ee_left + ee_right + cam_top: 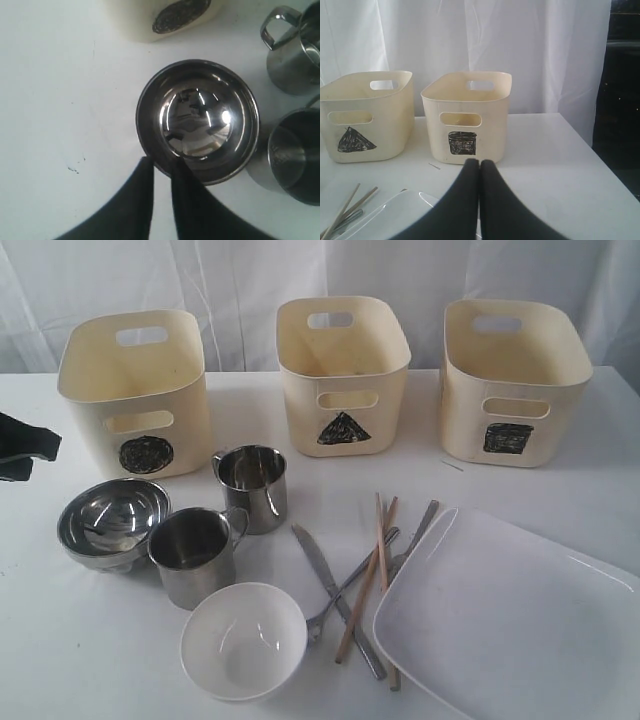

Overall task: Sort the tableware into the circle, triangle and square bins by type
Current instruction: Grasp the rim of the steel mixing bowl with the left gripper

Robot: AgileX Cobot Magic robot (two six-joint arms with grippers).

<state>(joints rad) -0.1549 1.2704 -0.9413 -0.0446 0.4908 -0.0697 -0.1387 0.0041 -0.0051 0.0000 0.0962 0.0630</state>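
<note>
Here, in the exterior view, 12 o'clock points to the white curtain [240, 275] behind the white table [560, 495].

The circle bin [92, 430] stands at the far left of the row. At 6 o'clock of it sits the steel bowl [110, 520], upright. The left wrist view looks straight down into this bowl [197, 122]. The left gripper [161, 162] shows there with its fingers [140, 200] a narrow gap apart and nothing between them, their tips over the bowl's near rim.

Two steel mugs follow. The front mug [195, 555] touches the steel bowl at its 3 o'clock. The rear mug [255, 485] stands at 1 o'clock of the front one. The white bowl [243, 640] lies at 5 o'clock of the front mug.

The triangle bin [385, 425] holds the middle of the row. At 6 o'clock of it the knife [310, 552], the forks [425, 520] and the chopsticks [366, 585] lie crossed in one heap. The white plate [510, 630] lies at 3 o'clock of the heap, its edge over the cutlery ends.

The square bin [460, 425] closes the row at 12 o'clock of the plate. The right wrist view faces this bin [492, 132]. The right gripper [479, 162] appears with its fingers [465, 200] pressed together, empty.
</note>
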